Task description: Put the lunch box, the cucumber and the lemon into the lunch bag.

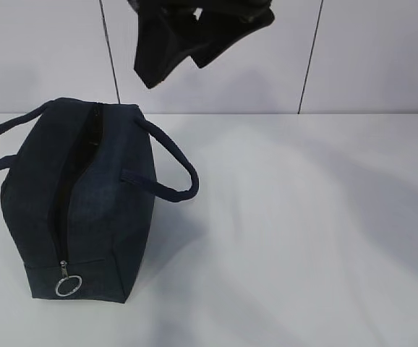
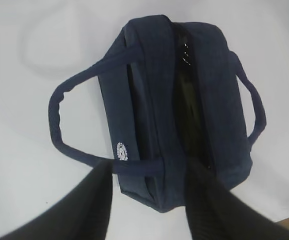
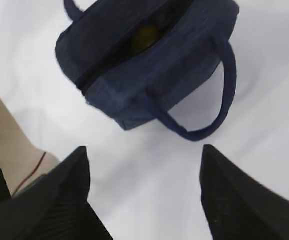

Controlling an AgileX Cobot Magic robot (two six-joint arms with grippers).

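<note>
Externally, the lunch bag sits upright on the white table at the left, its top zipper parted along most of its length and the silver ring pull hanging at the near end. One looped handle droops to the right, the other to the left. Dark gripper parts hang above the bag at the top edge; they belong to the right arm.

From the left wrist, the left gripper hovers above the bag's near end, jaws parted and holding nothing. The bag's slit gapes dark; its contents cannot be made out here.

From the right wrist, the right gripper stands wide apart and empty over bare table, clear of the bag. Through the open zipper a yellow rounded object, the lemon, shows inside the bag. Lunch box and cucumber are not discernible.
</note>
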